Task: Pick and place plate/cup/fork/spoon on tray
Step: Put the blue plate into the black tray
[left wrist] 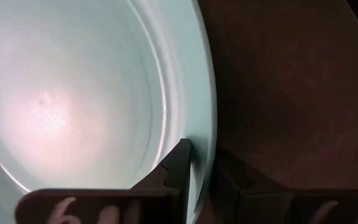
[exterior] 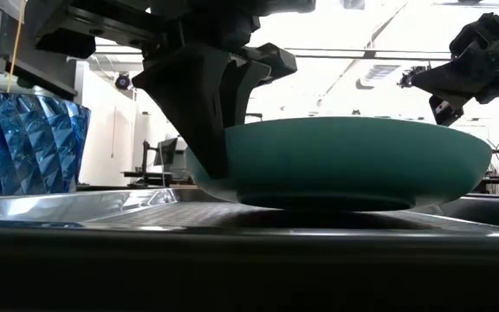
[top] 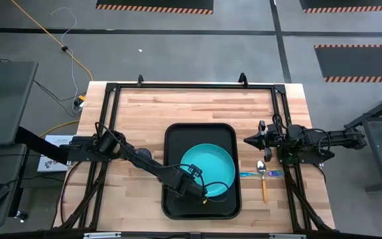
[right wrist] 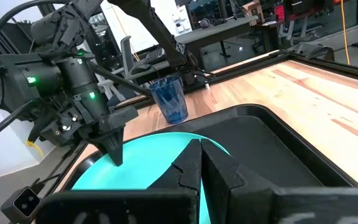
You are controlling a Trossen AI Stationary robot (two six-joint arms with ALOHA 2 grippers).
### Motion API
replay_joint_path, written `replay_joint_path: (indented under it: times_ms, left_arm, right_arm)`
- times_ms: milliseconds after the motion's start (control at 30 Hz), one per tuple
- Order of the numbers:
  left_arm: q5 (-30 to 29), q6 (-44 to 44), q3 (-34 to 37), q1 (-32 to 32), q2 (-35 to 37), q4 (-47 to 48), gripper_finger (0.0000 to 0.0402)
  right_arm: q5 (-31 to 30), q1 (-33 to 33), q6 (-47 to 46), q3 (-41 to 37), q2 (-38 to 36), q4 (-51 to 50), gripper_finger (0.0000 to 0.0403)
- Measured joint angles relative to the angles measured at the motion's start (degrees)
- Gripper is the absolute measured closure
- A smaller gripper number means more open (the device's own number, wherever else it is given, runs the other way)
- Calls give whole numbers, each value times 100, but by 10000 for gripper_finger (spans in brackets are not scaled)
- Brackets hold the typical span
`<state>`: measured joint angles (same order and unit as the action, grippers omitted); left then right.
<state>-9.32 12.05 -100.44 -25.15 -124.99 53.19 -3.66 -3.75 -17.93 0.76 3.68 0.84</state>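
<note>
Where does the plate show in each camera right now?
High: plate in the tray, centre.
Low: wide teal bowl shape across the middle.
Left wrist: pale rim fills the left side.
Right wrist: teal patch at lower centre.
Shared landmark: left gripper at the plate's rim.
</note>
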Motion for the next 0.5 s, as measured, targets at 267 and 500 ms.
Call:
replay_joint_path:
  times_ms: [267, 500]
  left_arm:
    - [-4, -101, 0, 0, 0, -5, 367]
    - [-17, -103, 0, 0, 0, 6, 367]
  right_arm:
    - [0, -2, 0, 0, 0, 0, 402]
    - [0, -1, 0, 0, 0, 0, 402]
